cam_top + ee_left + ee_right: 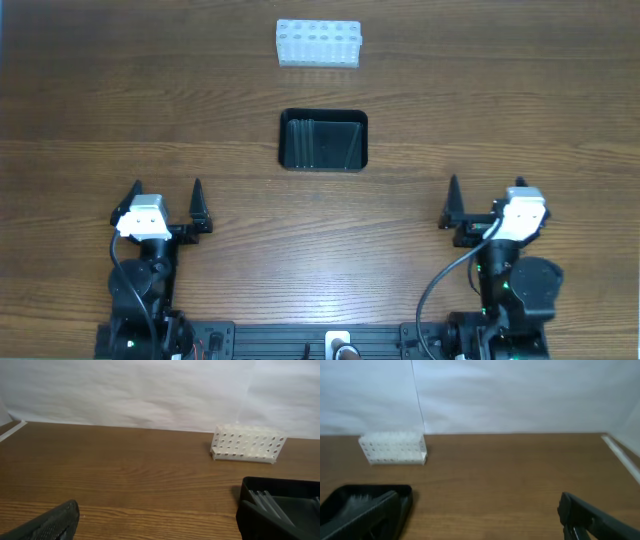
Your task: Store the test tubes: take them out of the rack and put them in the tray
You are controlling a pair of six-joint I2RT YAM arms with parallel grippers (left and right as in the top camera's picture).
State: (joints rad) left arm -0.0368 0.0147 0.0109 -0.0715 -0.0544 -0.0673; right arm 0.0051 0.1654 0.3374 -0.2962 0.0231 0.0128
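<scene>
A white test tube rack stands at the far middle of the table, also in the left wrist view and the right wrist view. Nearer lies the black tray with several clear test tubes lying flat in it. The left wrist view catches the tray and its tubes off to one side. My left gripper is open and empty at the near left, well short of the tray. My right gripper is open and empty at the near right.
Bare wooden tabletop spreads around the rack and tray. A white backdrop rises behind the table's far edge. Both arm bases sit along the near edge.
</scene>
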